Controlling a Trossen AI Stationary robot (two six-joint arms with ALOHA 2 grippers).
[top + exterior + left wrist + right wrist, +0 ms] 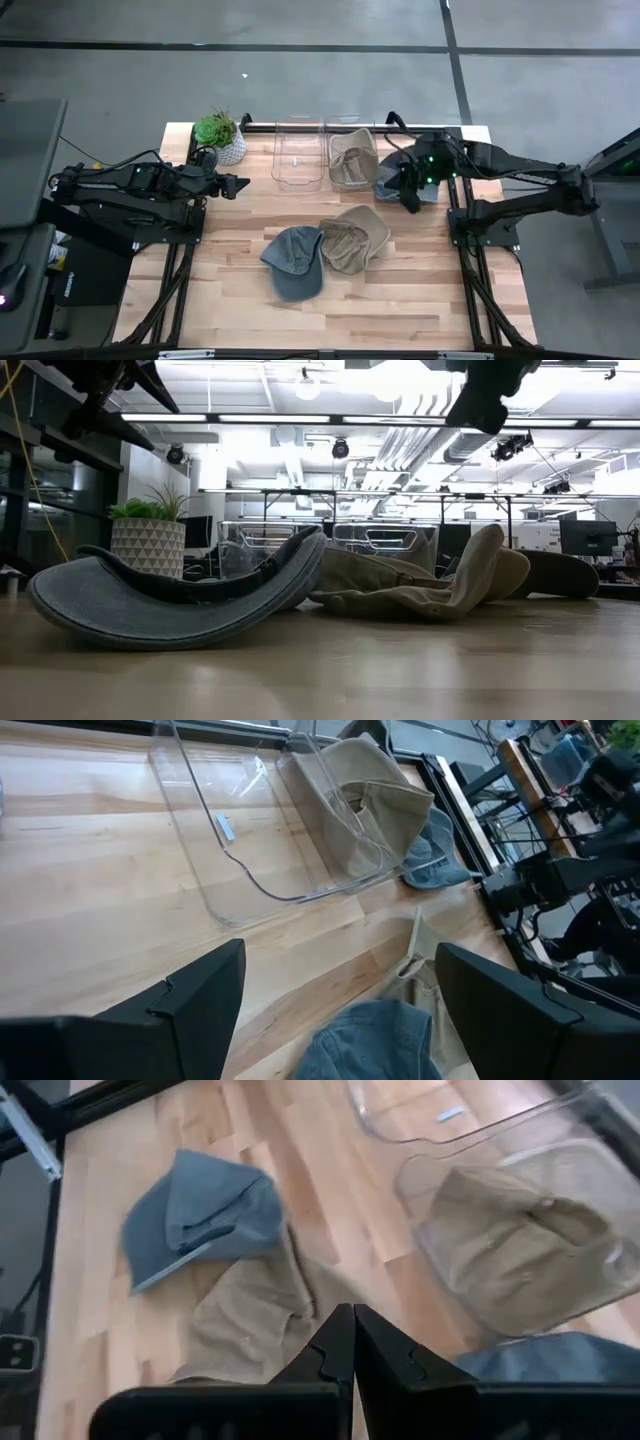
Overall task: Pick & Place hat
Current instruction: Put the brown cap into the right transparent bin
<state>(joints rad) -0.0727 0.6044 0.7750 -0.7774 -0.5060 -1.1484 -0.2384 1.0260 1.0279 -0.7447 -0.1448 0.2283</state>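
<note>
While the wooden table [240, 300] carries a grey-blue cap [295, 260] touching a tan cap [355, 240] mid-table, the right gripper [410, 195], fingers pressed together and empty, hangs well behind them over another blue cap [385, 186] beside the bins.

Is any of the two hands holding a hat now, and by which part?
No hat is held. The right hand is shut on nothing above the blue hat beside the bins. The left hand is open and empty near the plant.
</note>
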